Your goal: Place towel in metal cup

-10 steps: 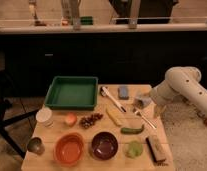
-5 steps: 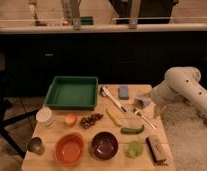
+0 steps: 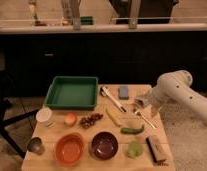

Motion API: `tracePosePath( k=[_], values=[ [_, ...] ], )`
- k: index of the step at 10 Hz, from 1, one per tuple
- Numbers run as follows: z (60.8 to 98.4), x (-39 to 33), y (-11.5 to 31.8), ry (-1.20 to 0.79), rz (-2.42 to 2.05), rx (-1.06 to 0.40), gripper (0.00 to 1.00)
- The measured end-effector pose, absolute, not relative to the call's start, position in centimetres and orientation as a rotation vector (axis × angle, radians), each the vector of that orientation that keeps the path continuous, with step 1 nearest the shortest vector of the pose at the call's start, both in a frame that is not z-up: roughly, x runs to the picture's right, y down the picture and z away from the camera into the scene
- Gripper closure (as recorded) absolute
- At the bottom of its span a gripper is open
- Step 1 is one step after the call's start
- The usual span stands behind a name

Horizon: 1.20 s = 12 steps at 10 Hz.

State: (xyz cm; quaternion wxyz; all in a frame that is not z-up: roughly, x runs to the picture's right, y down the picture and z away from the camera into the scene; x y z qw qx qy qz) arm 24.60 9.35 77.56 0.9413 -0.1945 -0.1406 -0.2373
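The towel (image 3: 140, 102), a small pale grey-blue cloth, lies on the right part of the wooden table (image 3: 57, 162), just right of the blue block (image 3: 124, 92). My gripper (image 3: 145, 105) is at the end of the white arm (image 3: 177, 90), which reaches in from the right. It hangs right at the towel, open, and I cannot tell whether it touches the cloth. The metal cup (image 3: 35, 145) stands upright at the table's front left corner, far from the gripper.
A green tray (image 3: 72, 92) sits at the back left. Near the cup are a white container (image 3: 44, 116), an apple (image 3: 70, 119), grapes (image 3: 90, 120), an orange bowl (image 3: 69, 149) and a dark red bowl (image 3: 104, 145). A brush (image 3: 156, 148) lies front right.
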Motion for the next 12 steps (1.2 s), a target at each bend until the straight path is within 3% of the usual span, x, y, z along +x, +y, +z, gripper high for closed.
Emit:
tracePosePath(
  k=[6,12],
  values=[
    [83.0,25.0,8.6,-0.303,-0.500,-0.387,0.20],
    [85.9,26.7,8.4,-0.346,-0.459,-0.406,0.20]
  ],
)
